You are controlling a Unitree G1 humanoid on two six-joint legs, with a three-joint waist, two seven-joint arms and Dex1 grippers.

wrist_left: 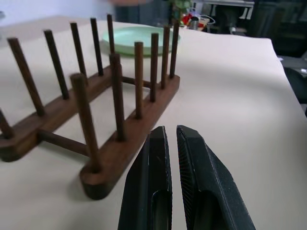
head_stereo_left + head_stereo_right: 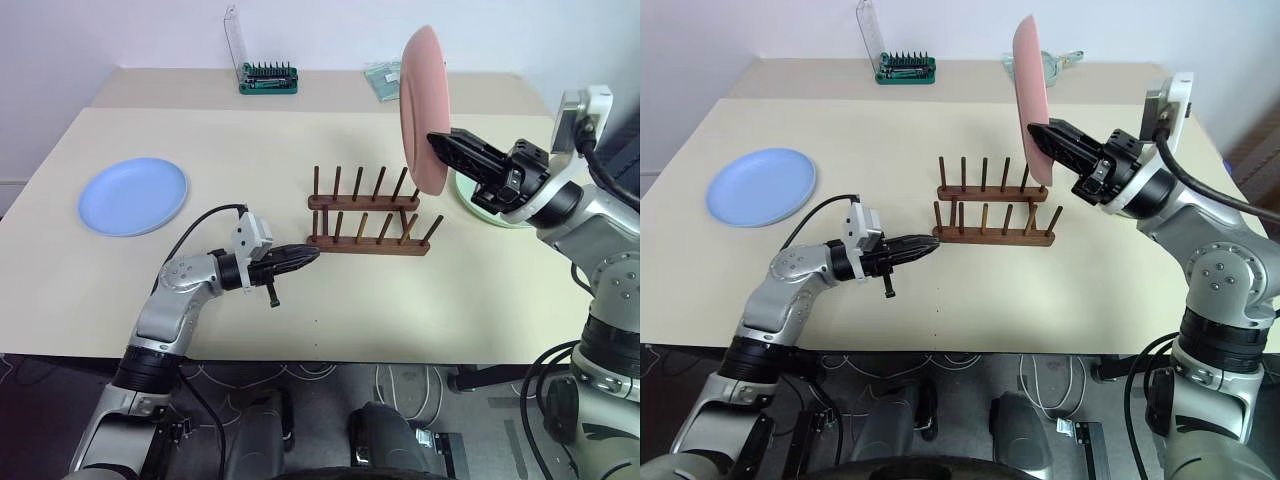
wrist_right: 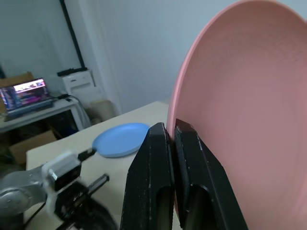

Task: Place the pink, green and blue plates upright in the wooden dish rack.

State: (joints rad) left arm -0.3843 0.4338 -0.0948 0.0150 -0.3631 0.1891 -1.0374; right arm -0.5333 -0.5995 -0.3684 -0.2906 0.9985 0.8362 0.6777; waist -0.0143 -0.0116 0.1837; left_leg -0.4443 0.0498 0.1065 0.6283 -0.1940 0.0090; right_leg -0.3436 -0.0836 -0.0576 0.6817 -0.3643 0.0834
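Observation:
My right gripper (image 2: 437, 141) is shut on the rim of the pink plate (image 2: 421, 100), which it holds upright in the air above the right end of the wooden dish rack (image 2: 368, 215). The rack stands mid-table with nothing between its pegs. Level with the table, my left gripper (image 2: 312, 253) is shut and holds nothing; its tips are right at the near-left end of the rack (image 1: 120, 148). The blue plate (image 2: 133, 194) lies flat at the table's left. Behind my right arm lies the green plate (image 2: 478, 207), partly hidden; the left wrist view has it beyond the rack (image 1: 129, 38).
A green screwdriver-bit set (image 2: 268, 78) with its clear lid raised stands at the table's far edge. A small object (image 2: 383, 80) lies near it, behind the pink plate. The table's front edge (image 2: 300, 355) runs below my left arm.

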